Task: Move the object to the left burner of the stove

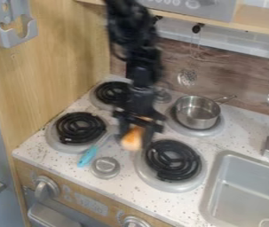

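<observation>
Object (132, 138) is pinched between the gripper's (137, 128) fingers. Target's likely the front-left burner (81, 128), left of the gripper. Clear the blue-handled utensil (88, 156), center over the coil, lower gently, release only on contact.

You operate a black arm (142, 62) built from blocky, angular segments, bulkier above and slimmer towards the wrist (141, 94). Note the faint grey sheen along its housings (the finish is otherwise uniformly dark). Your gripper (136, 138) is likewise black, with a broad crosspiece and two fingers. Screws and markings are too blurred for you to identify.
</observation>
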You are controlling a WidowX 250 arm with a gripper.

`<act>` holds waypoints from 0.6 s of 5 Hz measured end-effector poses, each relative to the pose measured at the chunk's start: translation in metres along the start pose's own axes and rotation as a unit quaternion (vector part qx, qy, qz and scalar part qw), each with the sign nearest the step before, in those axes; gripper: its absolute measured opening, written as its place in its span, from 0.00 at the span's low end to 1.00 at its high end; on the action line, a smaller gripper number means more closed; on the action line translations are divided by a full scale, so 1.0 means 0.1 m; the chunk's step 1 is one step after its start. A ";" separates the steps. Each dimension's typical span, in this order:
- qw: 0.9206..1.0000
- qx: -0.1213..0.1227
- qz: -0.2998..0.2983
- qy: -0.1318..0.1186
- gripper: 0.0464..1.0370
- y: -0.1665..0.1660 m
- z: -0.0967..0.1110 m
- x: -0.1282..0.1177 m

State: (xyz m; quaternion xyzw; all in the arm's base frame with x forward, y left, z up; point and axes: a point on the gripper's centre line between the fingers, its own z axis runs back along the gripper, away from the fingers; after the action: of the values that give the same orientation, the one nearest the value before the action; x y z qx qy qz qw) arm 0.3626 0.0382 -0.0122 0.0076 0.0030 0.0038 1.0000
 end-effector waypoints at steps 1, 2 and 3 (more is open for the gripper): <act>1.000 0.013 0.003 0.006 0.58 0.35 0.02 -0.04; 0.999 0.028 0.013 0.008 0.58 0.64 0.04 -0.09; 0.999 0.034 0.035 0.010 0.58 0.90 0.07 -0.06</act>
State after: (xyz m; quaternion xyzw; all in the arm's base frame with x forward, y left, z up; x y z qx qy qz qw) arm 0.3563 0.1279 -0.0042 0.0416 0.0125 0.0387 0.9983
